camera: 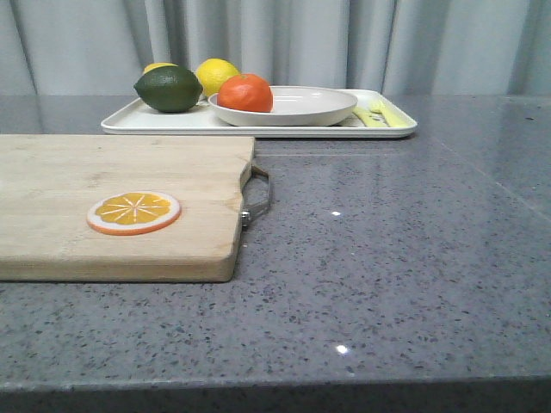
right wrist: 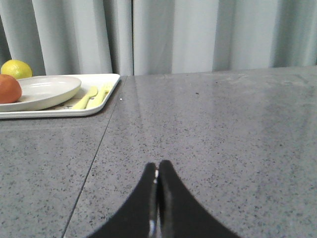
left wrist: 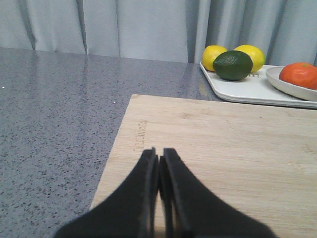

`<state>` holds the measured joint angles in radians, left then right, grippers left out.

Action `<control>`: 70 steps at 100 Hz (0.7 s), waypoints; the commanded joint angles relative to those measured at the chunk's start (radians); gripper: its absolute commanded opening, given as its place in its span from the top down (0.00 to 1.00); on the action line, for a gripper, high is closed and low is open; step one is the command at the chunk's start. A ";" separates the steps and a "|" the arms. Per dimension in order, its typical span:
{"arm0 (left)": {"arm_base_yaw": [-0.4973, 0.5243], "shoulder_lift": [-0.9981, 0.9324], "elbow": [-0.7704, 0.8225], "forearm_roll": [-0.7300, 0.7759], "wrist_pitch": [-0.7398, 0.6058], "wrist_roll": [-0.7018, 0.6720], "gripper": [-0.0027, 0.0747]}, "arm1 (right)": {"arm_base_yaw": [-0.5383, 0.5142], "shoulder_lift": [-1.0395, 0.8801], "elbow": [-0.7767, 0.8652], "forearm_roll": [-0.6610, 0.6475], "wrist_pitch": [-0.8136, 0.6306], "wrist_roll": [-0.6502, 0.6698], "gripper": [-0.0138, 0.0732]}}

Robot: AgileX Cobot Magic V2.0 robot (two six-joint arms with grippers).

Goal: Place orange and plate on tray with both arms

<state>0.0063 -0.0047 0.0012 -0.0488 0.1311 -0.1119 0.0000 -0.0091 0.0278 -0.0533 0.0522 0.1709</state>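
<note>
Left wrist view shows the left hand with its two dark fingers pressed together and nothing between them, poised over the pale wooden cutting board. Right wrist view shows the right hand likewise closed on nothing, its tips meeting above bare grey speckled desk.

Outward from the left hand, the cutting board lies on the near left of the desk, carrying a flat orange slice with a white rim; a metal handle sticks out from the board's right edge.

Farther back, well apart from both hands, the tray lies along the rear of the desk before a grey curtain. The plate rests on the tray, toward its right half, and the orange sits in the plate at its left side. Just left of the plate, on the tray, are a dark green lime and two yellow lemons behind it. Yellow cutlery print shows at the tray's right end
</note>
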 commanded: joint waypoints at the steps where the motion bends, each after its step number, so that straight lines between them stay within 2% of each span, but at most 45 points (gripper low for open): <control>1: 0.003 -0.030 0.021 -0.010 -0.082 0.000 0.99 | -0.005 -0.022 0.001 -0.013 -0.039 0.001 0.92; 70: 0.003 -0.030 0.021 -0.010 -0.082 0.000 0.99 | -0.005 -0.022 0.001 -0.013 -0.029 0.001 0.92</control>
<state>0.0063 -0.0047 0.0012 -0.0488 0.1311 -0.1119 0.0000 -0.0106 0.0278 -0.0533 0.0951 0.1725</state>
